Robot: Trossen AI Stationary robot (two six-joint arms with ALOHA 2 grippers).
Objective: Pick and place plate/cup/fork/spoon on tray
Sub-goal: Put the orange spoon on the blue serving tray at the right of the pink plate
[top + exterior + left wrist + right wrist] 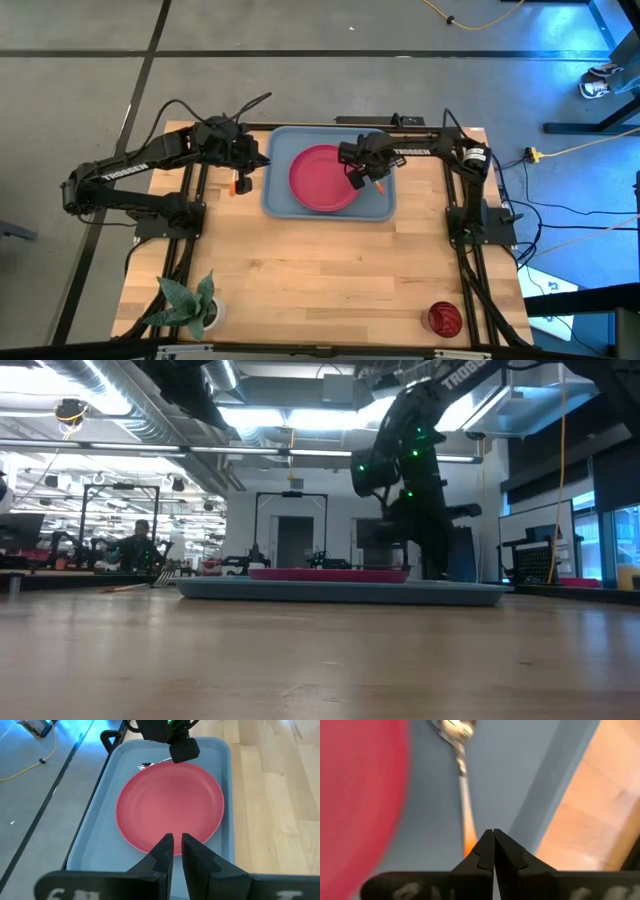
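Observation:
The pinkish-red plate [322, 180] lies flat in the light-blue tray [275, 205]. Beside the plate, on the tray's right part, lies an orange-handled utensil [465, 795] with a silver head [454, 727]; spoon or fork, I cannot tell. My right gripper [493, 836] is shut just above its handle, with nothing between the fingers. Another orange utensil [240, 186] lies on the table left of the tray. My left gripper [177, 845] hovers at the tray's left edge, its fingers drawn together to a thin slit with nothing in it. The dark-red cup [444, 318] stands near the table's front right corner.
A white pot with a green plant [190, 305] stands at the table's near left corner. Bare wooden table [330, 280] stretches between the tray and the near edge. Cables run over the floor at the right.

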